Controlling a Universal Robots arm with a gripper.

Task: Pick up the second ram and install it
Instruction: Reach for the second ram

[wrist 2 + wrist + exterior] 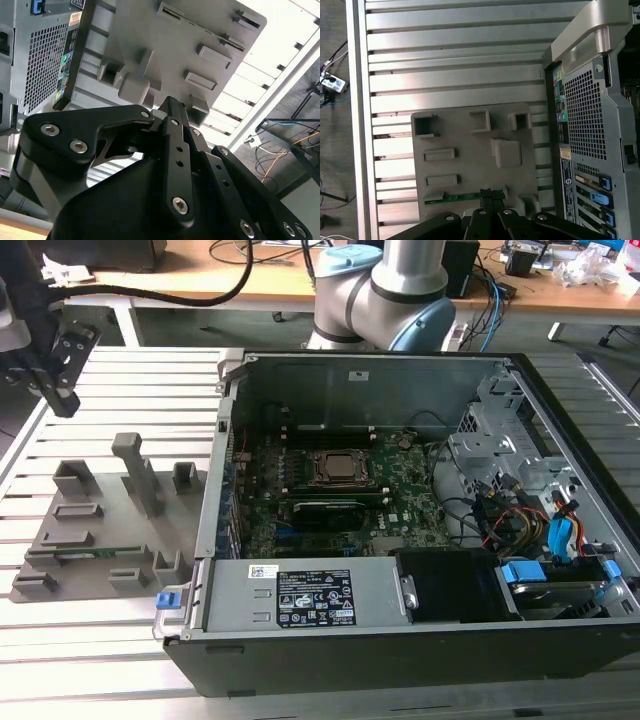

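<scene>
Exterior view, claw: the claw (60, 400) hangs high at the exterior view's left, above the slatted tabletop (100, 650). Its fingers look drawn together, with nothing between them.
Exterior view, second ram: the second ram (95, 553) stands on its long edge in the grey holder tray (100, 495), low at the exterior view's left, near the tray's front edge.
Exterior view, case: the open computer case (340, 605) stands just beside the tray, towards the exterior view's right, with its motherboard (400, 490) exposed.
Exterior view, bearing: the second ram sits lower in the frame than the claw and a little towards the exterior view's right. By my judgement the two are well apart.
First wrist view, claw over ram: the claw (490, 194) covers one end of the second ram (452, 198), so it seems lined up over that end. I cannot tell the height between them here.
First wrist view, long axis: the second ram runs along the tabletop's slats, one end pointing at the case (585, 100).
Second wrist view, claw: the claw (170, 102) closes to a narrow tip and holds nothing. The tray (200, 30) lies beyond it, apart from it.
Arm: a single arm serves here, so it alone can reach the second ram.
</scene>
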